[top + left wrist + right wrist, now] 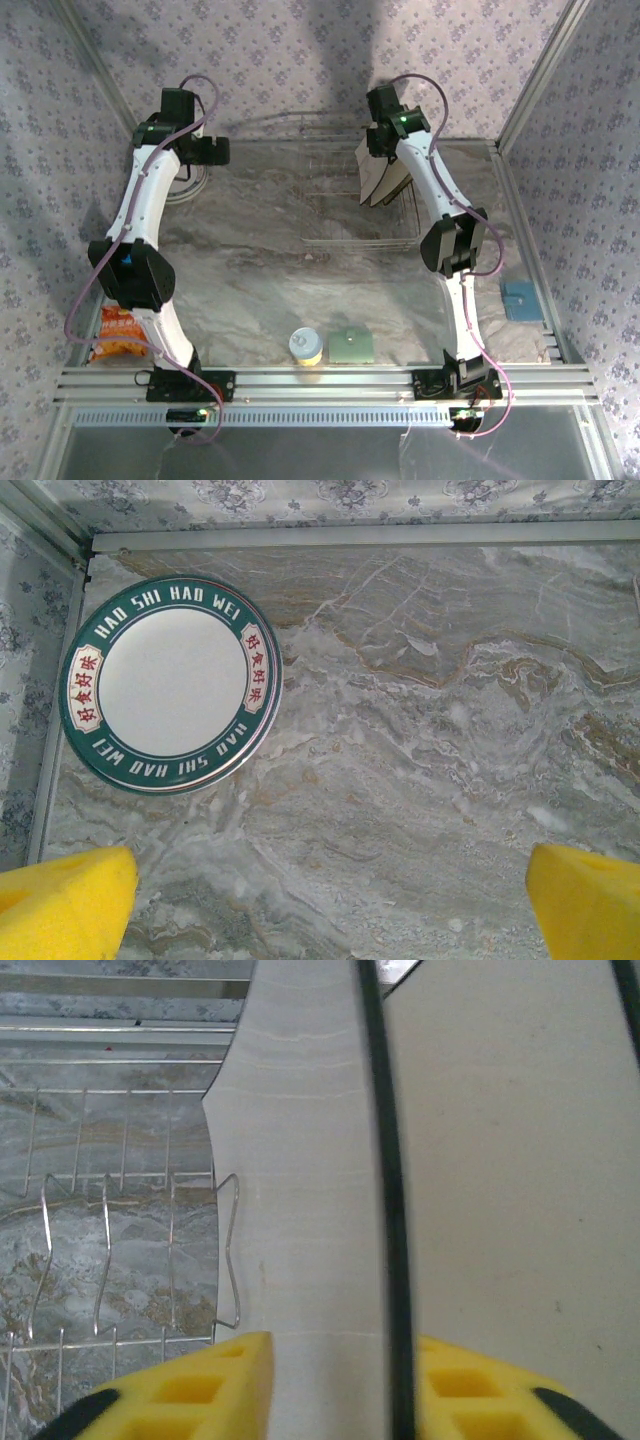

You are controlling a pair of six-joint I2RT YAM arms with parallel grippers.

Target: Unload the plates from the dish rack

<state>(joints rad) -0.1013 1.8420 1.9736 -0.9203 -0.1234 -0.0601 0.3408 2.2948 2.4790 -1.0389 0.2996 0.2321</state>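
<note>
The dish rack (340, 205) of thin silver wire stands at the back middle of the table; its dividers (105, 1260) show in the right wrist view. Two square cream plates (378, 178) lean upright at its right end. My right gripper (385, 150) reaches down onto them, its yellow fingers (200, 1395) closing on either side of one plate (300, 1210) at its dark rim; a second cream plate (510, 1160) stands beside it. A round white plate with a teal rim (170, 685) lies flat in the far left corner. My left gripper (330, 920) hovers open over bare table next to it.
Near the front edge stand a small white-lidded jar (306, 347) and a green square pad (351, 346). An orange snack bag (118, 335) lies at the front left and a blue object (520, 298) at the right edge. Aluminium rails border the table.
</note>
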